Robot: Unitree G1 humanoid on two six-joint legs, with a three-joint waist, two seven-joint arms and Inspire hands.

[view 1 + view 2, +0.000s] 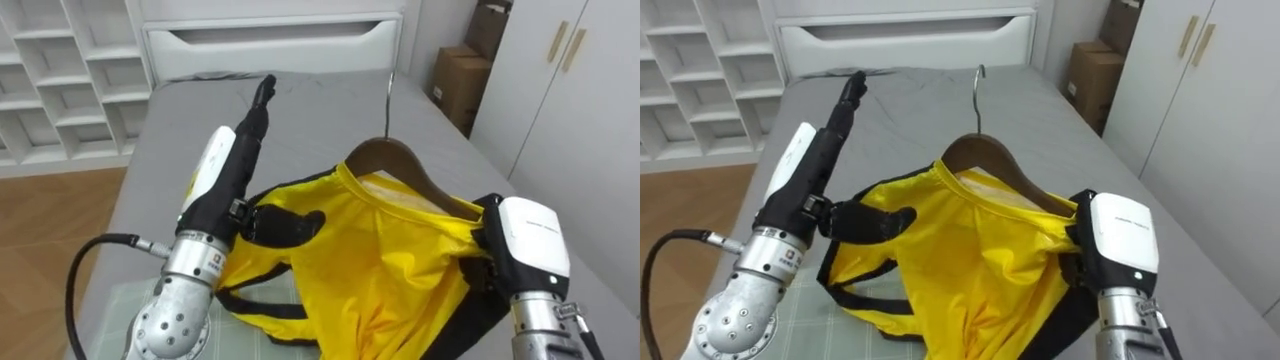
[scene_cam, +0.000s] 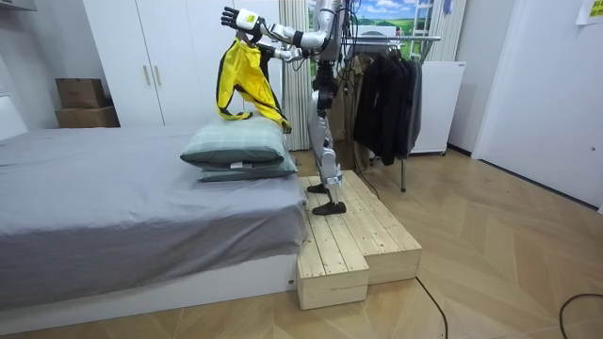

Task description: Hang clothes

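Hanging over bed (image 1: 330,110), yellow garment (image 1: 400,270) on hanger (image 1: 400,155); left hand (image 1: 225,180) straight-fingered, right hand (image 1: 525,238) cannot tell; room view adds rack (image 2: 415,39) beyond bed.

You have a bright yellow top (image 1: 380,270) with black trim along its edges, on a dark brown hanger (image 1: 396,158) with a silver hook. Your left hand (image 1: 228,175) has a white back and black fingers (image 1: 262,100); your right hand (image 1: 528,238) has a white shell. The bed sheet (image 1: 190,110) is plain grey, and the near pillow (image 2: 236,146) is pale green with a faint check. On the far side, the headboard (image 1: 270,45) and the shelves (image 1: 60,70) on the left are white. The boxes (image 1: 462,80) on the right are brown, beside white wardrobe doors (image 1: 600,110).
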